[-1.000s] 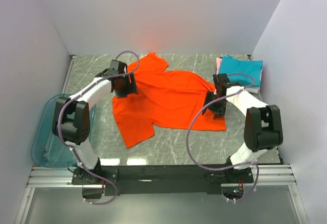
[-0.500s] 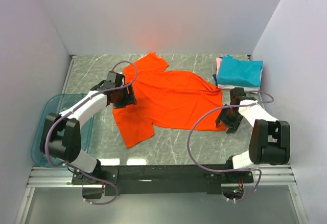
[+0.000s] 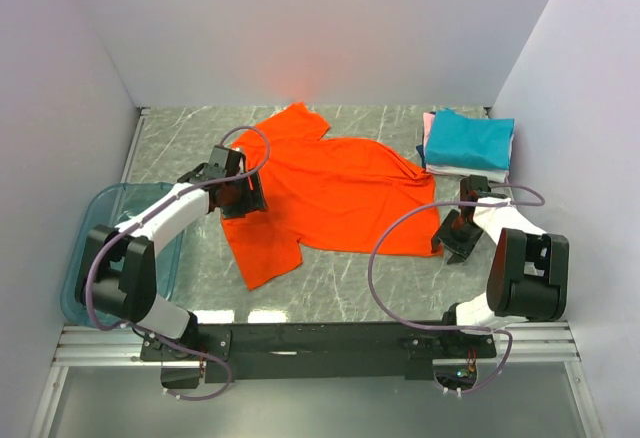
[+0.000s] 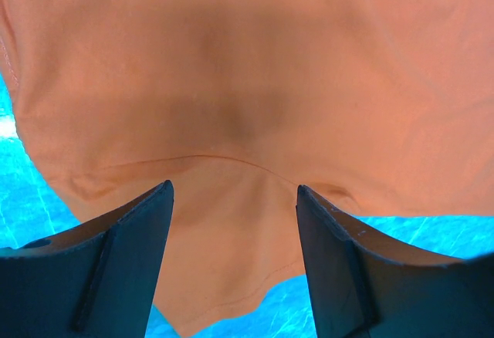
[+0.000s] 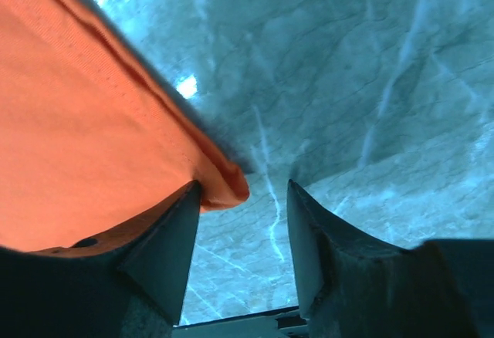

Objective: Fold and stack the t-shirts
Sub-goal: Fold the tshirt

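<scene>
The bright orange-red t-shirt (image 3: 330,193) lies spread on the marble table, one sleeve toward the back and one toward the near left. My left gripper (image 3: 240,196) is open over the shirt's left edge; in the left wrist view the orange cloth (image 4: 247,83) lies under and between the open left gripper (image 4: 233,193). My right gripper (image 3: 455,238) is open just off the shirt's near right corner; that corner (image 5: 228,187) sits by one finger of the open right gripper (image 5: 243,191). Teal (image 3: 472,136), pink (image 3: 429,126) and white (image 3: 468,171) folded shirts are stacked at the back right.
A translucent blue-green plastic bin (image 3: 85,258) stands at the left edge of the table. Bare marble (image 3: 350,283) shows in front of the shirt. Pale walls close in the left, back and right sides.
My right gripper has moved off the shirt's right side toward the near right corner. My left gripper has shifted nearer along the shirt's left edge.
</scene>
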### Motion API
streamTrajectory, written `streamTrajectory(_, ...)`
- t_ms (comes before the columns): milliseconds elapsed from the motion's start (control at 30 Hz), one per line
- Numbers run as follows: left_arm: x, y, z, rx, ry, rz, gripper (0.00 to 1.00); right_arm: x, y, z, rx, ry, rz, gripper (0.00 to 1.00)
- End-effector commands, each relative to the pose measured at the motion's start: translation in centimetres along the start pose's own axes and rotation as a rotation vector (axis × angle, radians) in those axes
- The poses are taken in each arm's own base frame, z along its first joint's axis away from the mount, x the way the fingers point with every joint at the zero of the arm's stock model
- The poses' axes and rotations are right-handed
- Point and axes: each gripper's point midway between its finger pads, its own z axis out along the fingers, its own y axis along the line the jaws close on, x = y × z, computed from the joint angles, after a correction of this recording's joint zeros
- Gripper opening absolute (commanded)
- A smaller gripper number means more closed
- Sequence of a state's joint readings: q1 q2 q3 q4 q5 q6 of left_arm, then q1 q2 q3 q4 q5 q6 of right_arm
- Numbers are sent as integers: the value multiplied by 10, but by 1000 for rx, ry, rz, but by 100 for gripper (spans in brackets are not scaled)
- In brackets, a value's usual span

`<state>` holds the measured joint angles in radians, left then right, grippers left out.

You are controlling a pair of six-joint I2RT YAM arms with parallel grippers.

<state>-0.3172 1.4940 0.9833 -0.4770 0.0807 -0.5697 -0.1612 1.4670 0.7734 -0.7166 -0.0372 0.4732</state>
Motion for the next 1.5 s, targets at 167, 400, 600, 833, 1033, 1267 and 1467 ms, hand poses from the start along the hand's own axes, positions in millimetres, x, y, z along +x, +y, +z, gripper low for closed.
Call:
streamTrajectory(167, 1, 1, -13, -3, -37, 3, 70, -6, -8, 5, 22, -25, 8, 47)
streamTrajectory(400, 24, 16, -17, -60, -15, 24, 69, -3, -6, 12, 9, -7, 8, 29)
streamTrajectory(600, 62, 29, -22, -123, 40, 58, 63, -4, -6, 11, 5, -11, 3, 18)
streamTrajectory(833, 101, 34, -33, -159, 101, -6, 55, -3, -6, 11, 2, -10, 0, 14)
streamTrajectory(1033, 120, 32, -37, -155, 149, -105, 49, -4, -4, 11, -6, -8, -4, 13)
streamTrajectory(1267, 148, 42, -31, -187, 211, -173, 47, -2, -4, 12, -11, -2, -9, 13)
streamTrajectory(1467, 160, 49, -31, -211, 230, -206, 44, -2, -3, 13, -15, 3, -15, 12)
